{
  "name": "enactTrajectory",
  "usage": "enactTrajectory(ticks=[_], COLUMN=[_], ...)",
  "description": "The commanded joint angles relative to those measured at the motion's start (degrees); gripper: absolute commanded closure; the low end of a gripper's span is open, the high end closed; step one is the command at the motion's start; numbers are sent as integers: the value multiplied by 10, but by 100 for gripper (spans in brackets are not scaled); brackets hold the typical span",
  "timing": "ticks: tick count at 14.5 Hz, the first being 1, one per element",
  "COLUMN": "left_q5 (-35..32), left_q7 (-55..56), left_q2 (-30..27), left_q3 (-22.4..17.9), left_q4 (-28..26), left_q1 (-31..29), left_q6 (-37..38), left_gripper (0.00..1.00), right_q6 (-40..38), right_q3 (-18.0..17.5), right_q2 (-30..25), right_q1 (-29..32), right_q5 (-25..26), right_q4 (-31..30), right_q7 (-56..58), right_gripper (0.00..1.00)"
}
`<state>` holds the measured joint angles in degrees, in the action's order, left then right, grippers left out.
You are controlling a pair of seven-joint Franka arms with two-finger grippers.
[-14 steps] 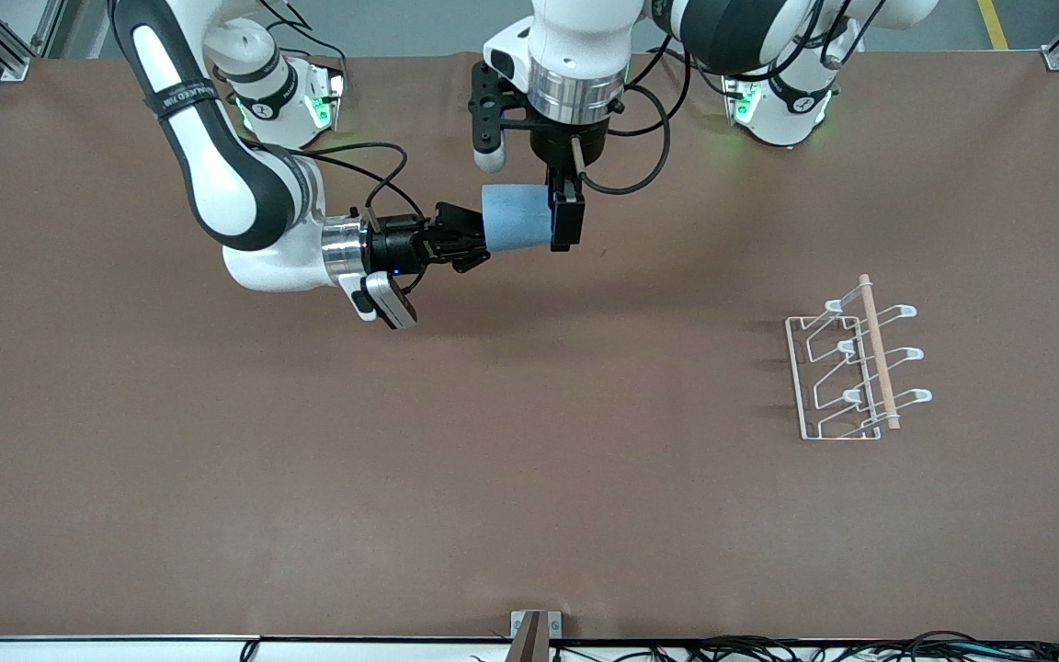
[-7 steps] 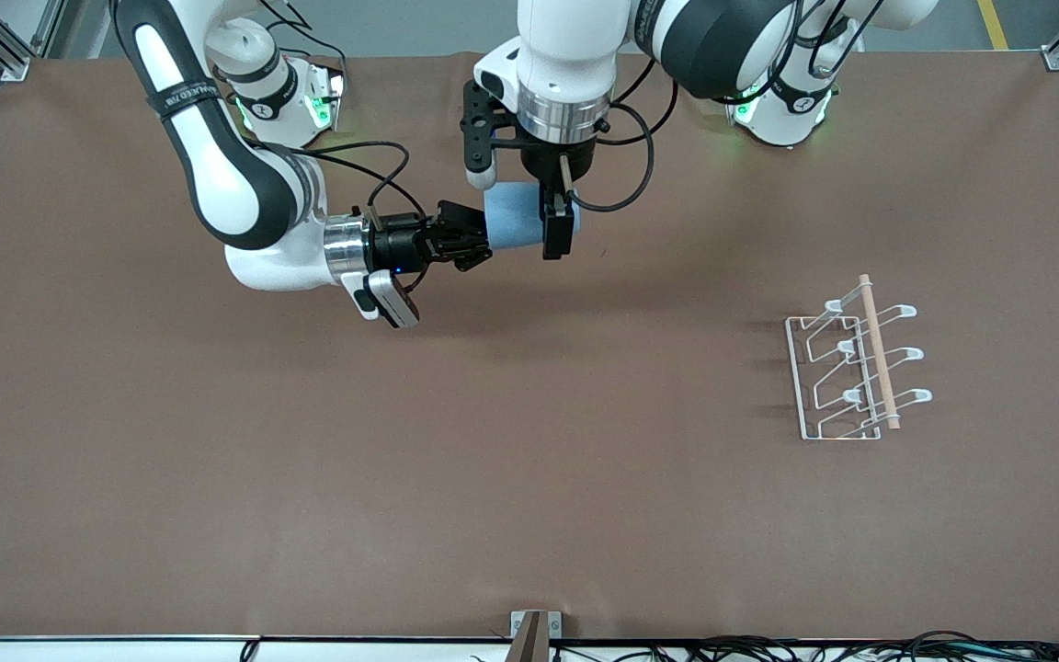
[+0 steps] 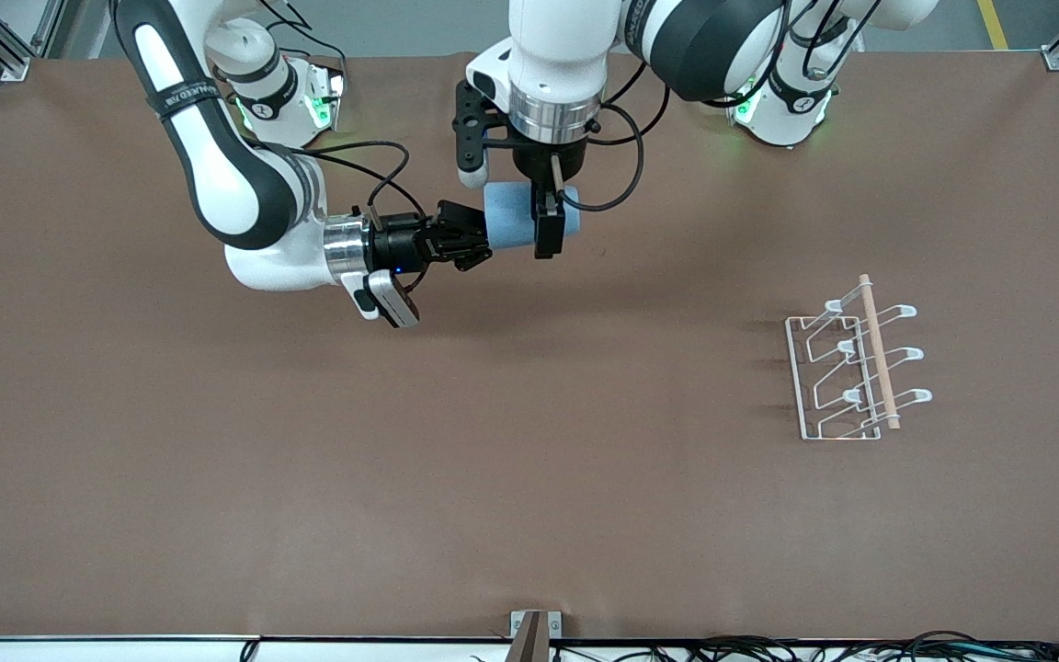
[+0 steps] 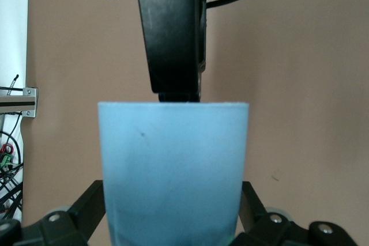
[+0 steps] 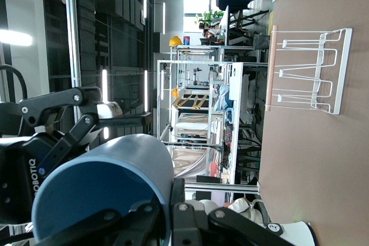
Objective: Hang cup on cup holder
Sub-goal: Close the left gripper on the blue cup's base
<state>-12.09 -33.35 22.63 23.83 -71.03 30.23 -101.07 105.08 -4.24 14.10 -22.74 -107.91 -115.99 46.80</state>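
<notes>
Stretching under everything is the brown table [image 3: 217, 515], and above its middle stretch, up toward the robots' bases, both arms meet in the air over a single small thing. Biggest in the room are the arms themselves: the right arm bends low and reaches out level, the left arm drops down from above.

Next in size is the cup holder [image 3: 847, 368], a white wire rack with a pale wooden rod across its top, standing on the table toward the left arm's end, well apart from the meeting point and nearer the front camera than the ground under the grippers. Its prongs slant up and outward with rounded tips.

Then the cup [image 3: 511, 229], light blue, held off the table with its long axis lying level, running from the right gripper toward the left arm's end. The rack lies off along that same line, so I'd judge the left arm, whose base stands closer to it, is the one to carry the cup over.

The right gripper [image 3: 474, 241] pinches the cup's open rim; its wrist view shows the dark blue inside [image 5: 101, 197] right at its fingers. The left gripper [image 3: 549, 221] has come over the closed end, one black finger [image 3: 546, 235] lying against the wall. The left wrist view shows that finger [image 4: 171, 38] at the cup's edge, but this claw has not clamped yet.
</notes>
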Motion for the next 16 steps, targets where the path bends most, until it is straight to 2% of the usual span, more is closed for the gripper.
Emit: enactTrajectory(ticks=[1,4,5,6,7,8,9,10,12,16], left_q5=[-7,-7,-7,-7,-7,-8,-8,-9,-9,-8], left_q7=[15,15,15,13,11,9,10,10,10,11], left_q2=[8,8,8,8,8,8,8,8,4,0], left_q3=[0,0,0,0,0,0,0,0,0,0], left_q4=[14,13,13,13,13,13,13,12,13,13], left_q1=[5,5,5,5,5,5,5,6,5,4], left_q6=[-6,-6,-6,-5,-5,-5,-5,-5,-3,8], left_gripper=[1,1,5,21,45,73,87,93,98,97], right_q6=[-1,-1,-1,-1,-1,-1,-1,-1,-1,-1], right_q3=[2,2,2,2,2,2,2,2,2,2], right_q2=[-16,-17,-17,-17,-17,-17,-17,-17,-18,-18], right_q1=[-5,-5,-5,-5,-5,-5,-5,-5,-5,-5], right_q5=[-17,-17,-17,-17,-17,-17,-17,-17,-17,-17], right_q4=[-16,-16,-16,-16,-16,-16,-16,-16,-16,-16], right_q7=[11,11,11,11,11,11,11,11,9,4], right_gripper=[100,99,99,99,99,99,99,99,98,94])
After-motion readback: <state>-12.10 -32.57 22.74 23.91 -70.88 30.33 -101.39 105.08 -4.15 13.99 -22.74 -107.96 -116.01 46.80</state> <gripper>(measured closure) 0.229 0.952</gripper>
